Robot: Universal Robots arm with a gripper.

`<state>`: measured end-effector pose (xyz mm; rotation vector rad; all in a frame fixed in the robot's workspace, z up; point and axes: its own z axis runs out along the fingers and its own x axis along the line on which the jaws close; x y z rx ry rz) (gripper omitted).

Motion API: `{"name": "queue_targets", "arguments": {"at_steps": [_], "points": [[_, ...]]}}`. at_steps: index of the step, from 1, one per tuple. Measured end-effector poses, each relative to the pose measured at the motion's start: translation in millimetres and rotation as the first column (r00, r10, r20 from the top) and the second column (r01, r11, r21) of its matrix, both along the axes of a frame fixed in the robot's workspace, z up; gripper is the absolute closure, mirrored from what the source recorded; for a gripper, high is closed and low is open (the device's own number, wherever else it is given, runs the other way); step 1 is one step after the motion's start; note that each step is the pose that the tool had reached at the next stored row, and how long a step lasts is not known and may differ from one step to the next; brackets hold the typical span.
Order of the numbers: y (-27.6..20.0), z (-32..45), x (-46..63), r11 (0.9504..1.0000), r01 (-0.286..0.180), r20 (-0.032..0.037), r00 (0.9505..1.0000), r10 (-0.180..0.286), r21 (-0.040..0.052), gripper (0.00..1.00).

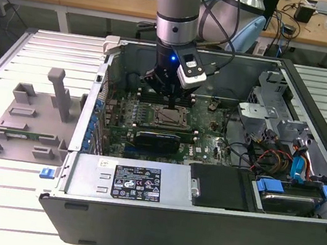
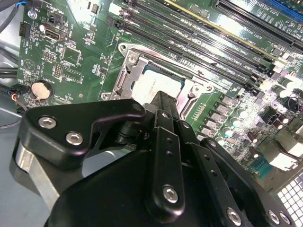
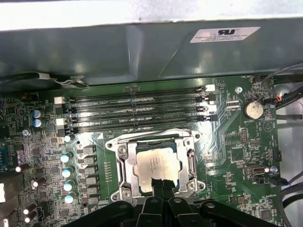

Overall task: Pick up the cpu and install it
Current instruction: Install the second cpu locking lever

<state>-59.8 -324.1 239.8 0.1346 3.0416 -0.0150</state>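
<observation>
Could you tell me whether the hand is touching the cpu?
Cannot tell: in the first wrist view the hand overlaps the cpu lying in its socket, hiding any contact or gap.

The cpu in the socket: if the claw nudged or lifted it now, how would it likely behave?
The cpu looks like a thin, flat metal-topped square, so probably stiff and unlikely to roll or tip. Its shiny top suggests it could slip in a pinch. It lies inside the socket frame, so a sideways push would likely be blocked. The claw sits at its edge.

A shiny silver-grey square cpu (image 3: 156, 165) is framed by a silver metal socket bracket (image 3: 124, 165) on a green circuit board (image 3: 236, 146); black gripper (image 3: 161, 189) fingers are seen.
</observation>
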Motion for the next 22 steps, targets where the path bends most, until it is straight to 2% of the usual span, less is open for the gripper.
{"name": "queue_targets", "arguments": {"at_steps": [2,4,9,11,14,18,20,22], "points": [[-0.1,0.1,0.0,1.0,0.0,0.0,1.0,0.0,0.0,0.89],[-2.1,0.2,0.0,1.0,0.0,-0.0001,1.0,0.0,-0.0002,0.89],[-15.3,0.1,0.0,1.0,0.0,0.0,1.0,0.0,0.0006,0.89],[-23.3,0.0,0.0,1.0,0.0,-0.0001,1.0,0.0,0.0008,0.89],[-28.2,-1.0,-0.1,0.9998,-0.02,-0.0001,0.9998,0.02,-0.0002,0.89],[-28.6,-5.1,0.0,0.9958,-0.088,-0.0089,0.9961,0.088,-0.0243,0.89],[-29.6,-6.2,0.0,0.9942,-0.103,-0.0103,0.9947,0.103,-0.0303,0.89],[-30.1,-9.2,-0.5,0.9937,-0.108,-0.0102,0.9942,0.107,-0.0307,0.89]]}}
